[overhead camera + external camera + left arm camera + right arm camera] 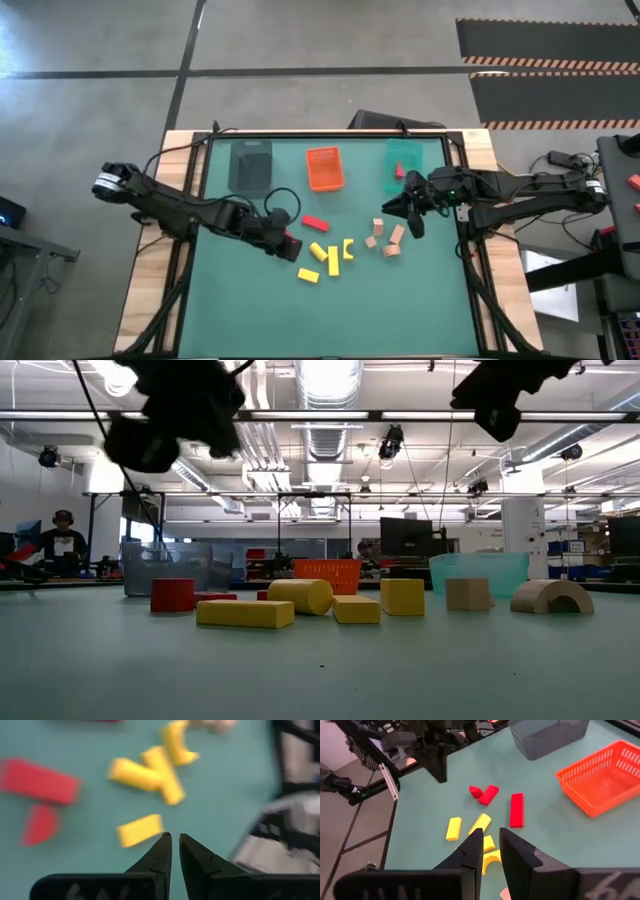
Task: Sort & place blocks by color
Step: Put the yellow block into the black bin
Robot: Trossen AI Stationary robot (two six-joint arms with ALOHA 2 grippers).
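Observation:
Red blocks (pixel 315 223) (pixel 293 243), several yellow blocks (pixel 333 260) and several tan blocks (pixel 390 240) lie flat on the green table. One more red block (pixel 399 171) lies in the teal tray (pixel 408 155). My left gripper (pixel 287 245) hangs above the table just left of the yellow blocks (pixel 150 775), beside a red block (pixel 40 780). Its fingers are nearly together and empty (pixel 175 840). My right gripper (pixel 410 218) hangs above the table right of the tan blocks, also nearly closed and empty (pixel 491 836). In the low view both grippers are well above the blocks (pixel 245 613).
Three trays stand in a row at the table's far side: dark grey (pixel 250 165), orange (pixel 325 168) and teal. The nearest part of the table (pixel 330 320) holds no objects. Cables run along the table's left and far edges.

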